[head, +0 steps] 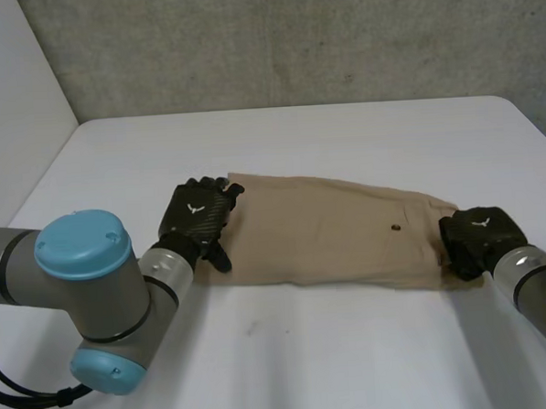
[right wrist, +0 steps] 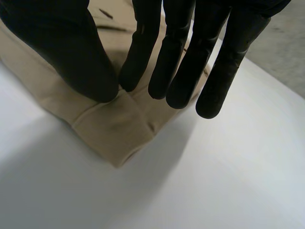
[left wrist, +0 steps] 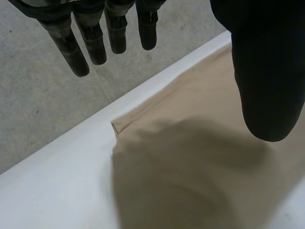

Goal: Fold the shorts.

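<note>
The tan shorts (head: 329, 229) lie flat across the middle of the white table (head: 290, 359), long side running left to right. My left hand (head: 196, 222) hovers over their left end; its fingers (left wrist: 86, 38) hang straight and its thumb (left wrist: 267, 71) is spread wide above the cloth (left wrist: 190, 167), holding nothing. My right hand (head: 479, 235) sits at the right end of the shorts. There its thumb (right wrist: 62, 47) and fingers (right wrist: 143, 52) close together on the near corner of the cloth (right wrist: 114, 129).
A grey wall (head: 292, 39) runs behind the table's far edge. Bare tabletop lies in front of the shorts and on both sides. A small dark button (head: 395, 226) shows on the shorts near the right end.
</note>
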`<state>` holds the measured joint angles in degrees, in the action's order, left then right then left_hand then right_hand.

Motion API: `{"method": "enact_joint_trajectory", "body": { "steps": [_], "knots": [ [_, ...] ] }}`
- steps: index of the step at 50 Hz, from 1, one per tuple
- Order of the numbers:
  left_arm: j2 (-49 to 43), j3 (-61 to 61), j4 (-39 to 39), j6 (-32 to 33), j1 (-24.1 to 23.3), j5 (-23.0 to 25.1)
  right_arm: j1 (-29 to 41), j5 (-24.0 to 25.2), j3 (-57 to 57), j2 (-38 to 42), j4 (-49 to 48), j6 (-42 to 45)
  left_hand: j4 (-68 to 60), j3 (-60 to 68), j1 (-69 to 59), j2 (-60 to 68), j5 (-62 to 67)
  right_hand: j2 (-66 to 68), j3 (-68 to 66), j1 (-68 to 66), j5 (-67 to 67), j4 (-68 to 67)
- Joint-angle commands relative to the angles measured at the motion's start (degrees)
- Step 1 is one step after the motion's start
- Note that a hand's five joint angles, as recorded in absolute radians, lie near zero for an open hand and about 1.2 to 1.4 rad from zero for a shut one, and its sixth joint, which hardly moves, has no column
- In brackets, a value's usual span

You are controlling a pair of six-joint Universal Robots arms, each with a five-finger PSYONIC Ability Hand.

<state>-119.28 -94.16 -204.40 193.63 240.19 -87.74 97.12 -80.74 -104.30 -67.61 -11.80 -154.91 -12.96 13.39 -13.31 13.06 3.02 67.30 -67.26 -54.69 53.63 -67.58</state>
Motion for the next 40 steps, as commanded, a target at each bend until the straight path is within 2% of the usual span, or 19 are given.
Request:
{"method": "enact_joint_trajectory", "body": {
  "steps": [1,5,10,14,19,20,22,25,26,30,36,40],
  "knots": [
    [1.3,0.1,0.0,0.1,0.0,-0.1,-3.9,-1.8,0.3,-2.5,-0.9,2.2,-2.0,1.5,-1.6,1.9,1.9,12.7,-12.7,-25.3,16.4,-12.4],
    [2.8,-0.3,0.2,0.0,0.3,-0.1,-7.6,-1.5,0.6,-5.8,-0.2,5.4,-1.8,1.4,-1.4,1.7,1.7,12.7,-12.7,-25.3,16.4,-12.4],
    [6.2,-2.9,0.2,-0.3,1.2,-1.3,-11.6,-1.5,3.0,-7.1,2.5,15.0,-0.8,0.4,-0.4,0.7,0.7,12.7,-12.7,-25.3,16.4,-12.4],
    [8.2,-4.4,0.2,-0.4,1.9,-1.6,-10.6,-1.7,6.9,-7.3,5.6,18.9,-0.5,0.0,-0.1,0.4,0.4,12.7,-12.7,-25.3,16.4,-12.4],
    [9.0,-5.1,0.1,-0.4,2.5,-1.6,-2.3,-1.8,12.1,-7.5,9.6,16.3,-0.3,-0.2,0.1,0.2,0.2,12.7,-12.7,-25.3,16.4,-12.4],
    [9.0,-5.2,0.1,-0.4,2.6,-1.6,-1.1,-1.8,12.4,-7.5,10.1,15.4,-0.3,-0.2,0.1,0.2,0.2,6.4,-6.5,-19.0,10.1,-6.2],
    [9.0,-5.2,0.1,-0.5,3.0,-1.6,1.5,-0.9,12.0,-7.2,11.1,11.9,-0.3,-0.2,0.1,0.2,0.2,-20.2,20.2,7.6,-16.6,20.5],
    [9.0,-5.4,0.2,-0.5,3.4,-1.6,1.8,0.1,10.4,-6.8,11.1,7.2,-0.3,-0.2,0.1,0.2,0.2,-31.6,31.6,19.0,-27.9,31.9],
    [9.0,-5.9,0.2,-0.5,3.4,-1.6,1.8,1.3,8.3,-6.8,10.3,4.9,-0.1,-0.3,0.2,0.0,0.1,-40.5,40.4,27.9,-36.8,40.8],
    [9.2,-6.6,0.1,-0.5,3.4,-1.6,1.5,4.9,2.1,-6.1,4.4,2.9,2.1,-2.5,2.4,-2.2,-2.1,-40.6,40.5,28.0,-36.9,40.8],
    [9.3,-6.6,0.2,-0.6,3.4,-1.6,-1.0,5.5,-2.7,-2.5,-4.5,3.0,2.2,-2.7,2.6,-2.3,-2.3,-37.2,37.2,24.6,-33.5,37.5],
    [9.3,-6.9,0.2,-0.6,3.4,-1.6,-1.1,5.8,-2.5,-0.6,-4.8,3.0,2.2,-2.7,2.6,-2.3,-2.3,-33.7,33.6,21.1,-30.0,33.9]
  ]
}}
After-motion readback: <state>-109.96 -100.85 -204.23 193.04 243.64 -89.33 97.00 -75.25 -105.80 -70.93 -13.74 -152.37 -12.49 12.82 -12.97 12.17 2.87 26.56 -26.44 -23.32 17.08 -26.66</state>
